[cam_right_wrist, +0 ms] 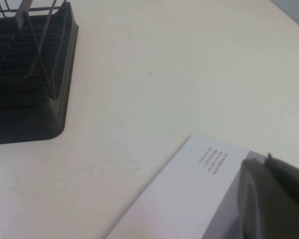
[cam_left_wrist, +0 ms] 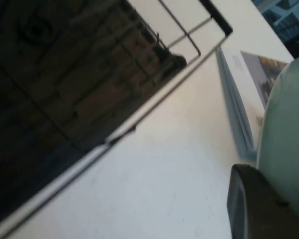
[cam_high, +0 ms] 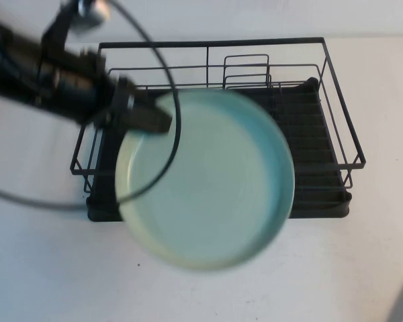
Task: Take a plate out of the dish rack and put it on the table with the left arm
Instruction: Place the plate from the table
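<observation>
One plate [cam_high: 208, 181] clamped in left tool [cam_high: 151, 117], above dish rack [cam_high: 322, 134]; right tool [cam_right_wrist: 274, 199] beside booklet [cam_right_wrist: 189, 199].

A staged lab-style test bench, not a lived-in kitchen: a plain white table [cam_high: 363, 268] carries only a black wire dish rack [cam_high: 336, 121] at twelve o'clock, and a printed booklet [cam_right_wrist: 189, 199] lies nearby.

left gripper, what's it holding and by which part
The left gripper, raised above the dish rack, holds the plate by its rim. The right gripper is visible.
</observation>
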Robot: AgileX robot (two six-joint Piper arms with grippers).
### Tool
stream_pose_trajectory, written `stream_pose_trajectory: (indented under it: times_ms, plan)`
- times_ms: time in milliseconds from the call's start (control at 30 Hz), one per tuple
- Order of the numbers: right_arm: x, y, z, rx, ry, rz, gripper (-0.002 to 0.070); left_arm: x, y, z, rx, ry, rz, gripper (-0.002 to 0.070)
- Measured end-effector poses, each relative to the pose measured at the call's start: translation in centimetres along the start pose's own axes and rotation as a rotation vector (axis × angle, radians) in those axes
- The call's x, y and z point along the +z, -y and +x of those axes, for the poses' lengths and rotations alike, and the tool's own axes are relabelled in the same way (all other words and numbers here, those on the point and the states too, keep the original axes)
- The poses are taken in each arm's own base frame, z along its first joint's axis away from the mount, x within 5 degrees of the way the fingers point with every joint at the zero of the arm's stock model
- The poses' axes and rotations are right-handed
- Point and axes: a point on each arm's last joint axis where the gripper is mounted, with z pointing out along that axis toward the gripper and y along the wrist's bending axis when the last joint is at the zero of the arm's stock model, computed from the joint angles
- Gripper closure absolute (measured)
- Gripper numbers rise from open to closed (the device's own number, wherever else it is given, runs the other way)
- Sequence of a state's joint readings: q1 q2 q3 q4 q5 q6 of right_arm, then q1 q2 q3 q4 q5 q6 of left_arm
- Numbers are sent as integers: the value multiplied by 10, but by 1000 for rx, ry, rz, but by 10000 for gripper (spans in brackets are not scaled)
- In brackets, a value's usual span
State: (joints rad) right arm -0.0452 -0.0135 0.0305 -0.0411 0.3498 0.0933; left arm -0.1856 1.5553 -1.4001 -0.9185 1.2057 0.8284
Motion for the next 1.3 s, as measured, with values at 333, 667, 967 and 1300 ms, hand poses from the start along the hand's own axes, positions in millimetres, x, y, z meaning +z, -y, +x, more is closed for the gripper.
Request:
stream_pose_trajectory:
  times_ms: [333,667,967,1300]
  plan:
    - [0,0,0,0,0,0,696,49,-15,118,-304,-53,-39,631]
    - [0,0,0,0,0,0,696,104,-63,152,-430,-30,-15,631]
    - [0,0,0,0,0,0,696,119,-72,165,-344,-57,50,631]
    - [0,0,0,0,0,0,696,119,-72,165,-265,-64,60,598]
